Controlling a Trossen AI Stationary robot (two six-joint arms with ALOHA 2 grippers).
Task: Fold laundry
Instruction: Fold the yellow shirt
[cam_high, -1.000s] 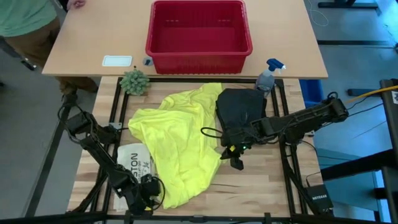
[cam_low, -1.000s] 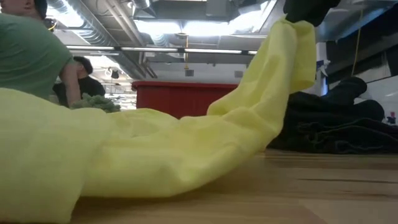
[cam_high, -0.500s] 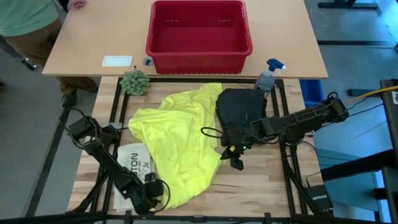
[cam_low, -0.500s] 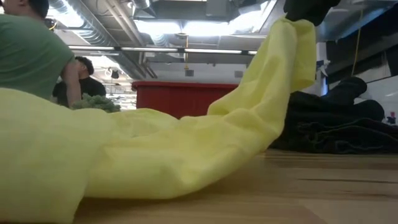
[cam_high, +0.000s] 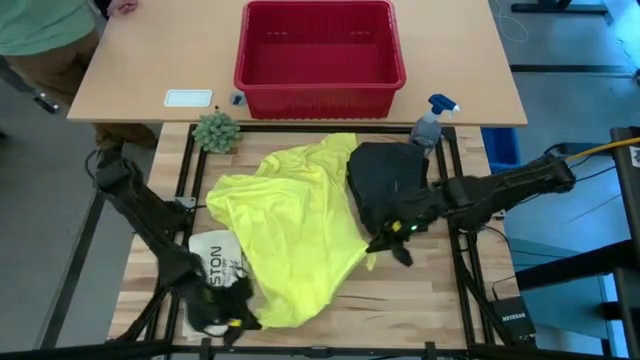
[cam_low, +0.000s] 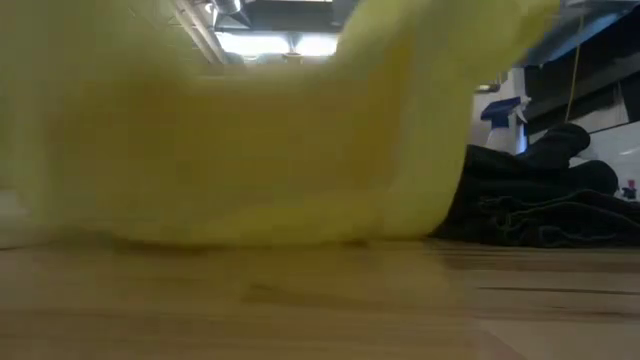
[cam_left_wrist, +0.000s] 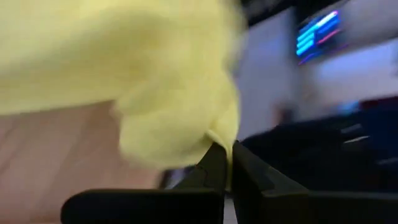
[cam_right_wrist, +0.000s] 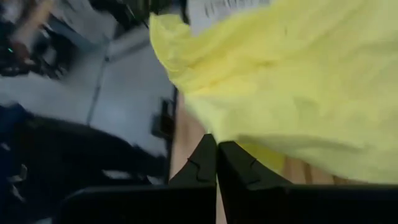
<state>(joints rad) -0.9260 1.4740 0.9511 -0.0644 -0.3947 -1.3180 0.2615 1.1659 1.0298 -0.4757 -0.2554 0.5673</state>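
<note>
Grippers both pinched the yellow T-shirt (cam_high: 295, 235), we saw: the left gripper (cam_high: 228, 310) had its jaws pressed on the shirt's near corner by the white HOUSTON item (cam_high: 215, 262), and the right gripper (cam_high: 388, 240) held the opposite edge beside the dark trousers (cam_high: 388, 178). Between them the shirt hung partly lifted off the wooden table (cam_high: 420, 300)

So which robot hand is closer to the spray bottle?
The right. The right gripper sits by the dark trousers, below the spray bottle in the high view. The left gripper is at the table's opposite near corner.
</note>
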